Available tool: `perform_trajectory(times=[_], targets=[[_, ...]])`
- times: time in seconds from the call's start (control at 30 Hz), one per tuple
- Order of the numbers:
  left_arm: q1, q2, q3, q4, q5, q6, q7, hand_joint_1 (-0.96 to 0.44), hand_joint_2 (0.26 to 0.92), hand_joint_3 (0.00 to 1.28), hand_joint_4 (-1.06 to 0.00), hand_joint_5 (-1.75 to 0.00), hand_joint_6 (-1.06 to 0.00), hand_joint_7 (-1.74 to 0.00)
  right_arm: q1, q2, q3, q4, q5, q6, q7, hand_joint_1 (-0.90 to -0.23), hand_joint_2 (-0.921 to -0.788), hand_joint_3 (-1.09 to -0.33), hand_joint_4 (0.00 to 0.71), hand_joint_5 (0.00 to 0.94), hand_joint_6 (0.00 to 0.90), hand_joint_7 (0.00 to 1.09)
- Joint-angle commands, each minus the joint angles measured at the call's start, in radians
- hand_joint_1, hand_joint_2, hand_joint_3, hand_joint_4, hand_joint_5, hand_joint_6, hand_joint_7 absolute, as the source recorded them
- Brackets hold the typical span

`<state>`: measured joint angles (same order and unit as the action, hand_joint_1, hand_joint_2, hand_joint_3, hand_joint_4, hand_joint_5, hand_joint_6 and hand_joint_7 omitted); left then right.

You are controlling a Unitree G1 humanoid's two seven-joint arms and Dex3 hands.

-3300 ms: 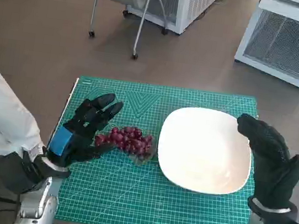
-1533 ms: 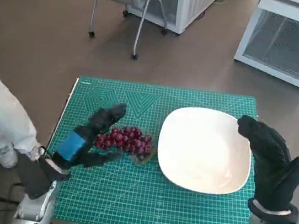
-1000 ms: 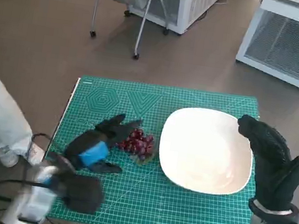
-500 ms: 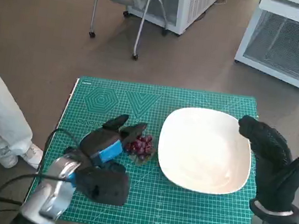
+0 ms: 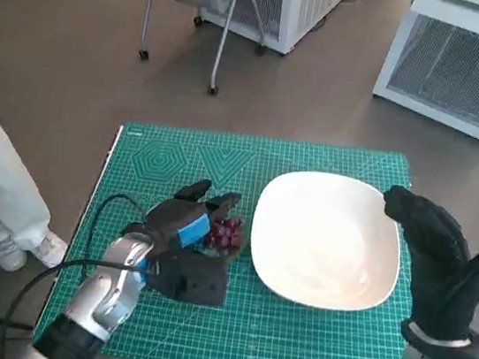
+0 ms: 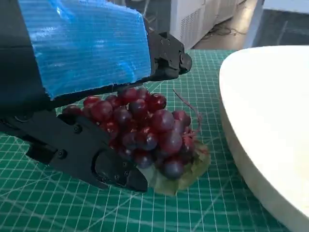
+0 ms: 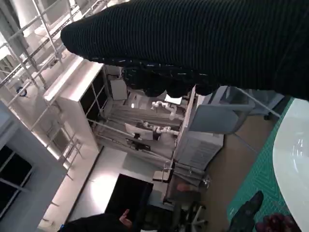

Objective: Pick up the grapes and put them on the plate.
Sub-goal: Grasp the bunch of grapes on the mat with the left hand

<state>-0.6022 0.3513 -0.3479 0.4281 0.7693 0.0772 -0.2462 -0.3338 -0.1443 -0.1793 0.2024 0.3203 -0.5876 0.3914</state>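
Left hand lowered, fingers open; right hand raised, open.

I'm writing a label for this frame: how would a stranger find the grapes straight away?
Start at the green cutting mat covering the small table, then find the big white plate on its right half. Just off the plate's left edge, on the mat, lies the bunch of dark red grapes on a green leaf, with the left hand open around it; nothing else there is red.

Even, soft indoor light, faint shadows; wide-angle bending at the head view's edges; right wrist view bright, backlit.
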Motion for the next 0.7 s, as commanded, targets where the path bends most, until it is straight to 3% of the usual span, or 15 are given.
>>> perform_trajectory(times=[0.03, 0.7], targets=[[-0.049, -0.011, -0.02, 0.063, -0.004, 0.008, 0.023, -0.29, 0.735, 0.0, 0.0, 0.0, -0.23, -0.01, 0.016, 0.001, -0.003, 0.018, 0.003, 0.003, 0.002, -0.512, -0.921, -0.544, 0.474, 0.0, 0.138, 0.64], [-0.265, -0.09, -0.111, 0.512, -0.011, 0.013, 0.089, -0.22, 0.75, 0.0, -0.04, -0.01, -0.23, 0.0, 0.021, 0.005, 0.0, 0.014, -0.003, -0.001, -0.005, -0.518, -0.921, -0.543, 0.474, 0.0, 0.141, 0.64]])
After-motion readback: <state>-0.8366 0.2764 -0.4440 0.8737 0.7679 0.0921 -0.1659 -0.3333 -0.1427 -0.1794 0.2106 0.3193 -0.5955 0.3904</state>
